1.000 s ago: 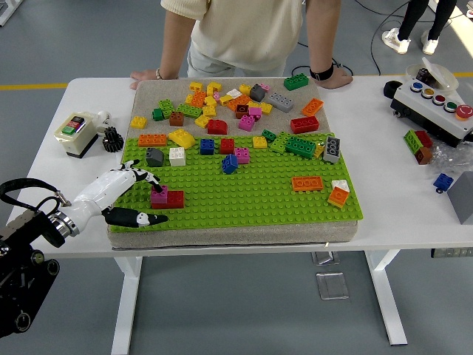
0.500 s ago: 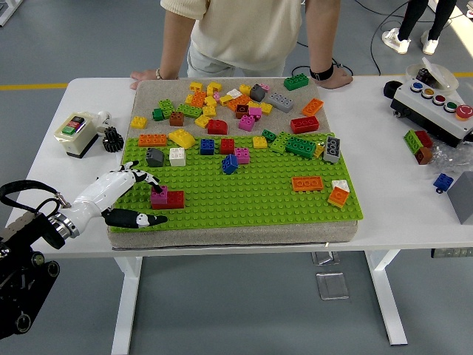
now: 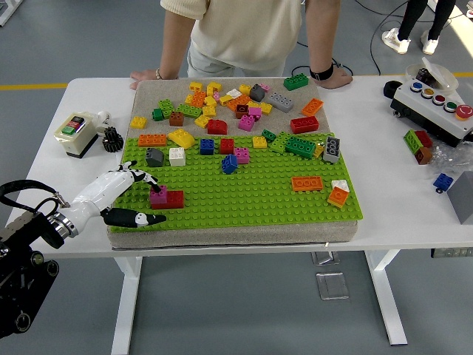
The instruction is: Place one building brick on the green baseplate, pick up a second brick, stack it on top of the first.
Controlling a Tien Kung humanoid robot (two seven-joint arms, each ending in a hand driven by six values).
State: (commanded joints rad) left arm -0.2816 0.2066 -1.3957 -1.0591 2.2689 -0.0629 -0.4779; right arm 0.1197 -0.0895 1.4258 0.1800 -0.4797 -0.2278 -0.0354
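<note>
White table [image 3: 384, 200] carries a grey pad with the green baseplate [image 3: 259, 192] on its near half; loose bricks [image 3: 244, 103] lie scattered over the pad's far half, well beyond the hand's reach line.

Left hand [image 3: 122, 196] comes in from the left edge and sits at the baseplate's near left corner. Fingers are spread loosely and grasp nothing: the upper fingers [image 3: 140, 177] point toward the stack, the thumb [image 3: 140, 219] lies flat along the plate's front edge. Right hand not visible.

Just ahead of the fingertips: a red brick [image 3: 171, 199] seated on the baseplate, with a magenta brick [image 3: 158, 194] on its left end. The magenta one looks level. Fingertips are very near it; contact cannot be confirmed.

A person stands at the far side, both hands [image 3: 144, 76] resting on the table edge, not touching bricks.

Judgement on progress: first brick placed, second brick stacked on it, hand let go. What seems left is clearing the hand away, plus possibly a final press if the studs are not fully home, which cannot be told from this view.
</note>
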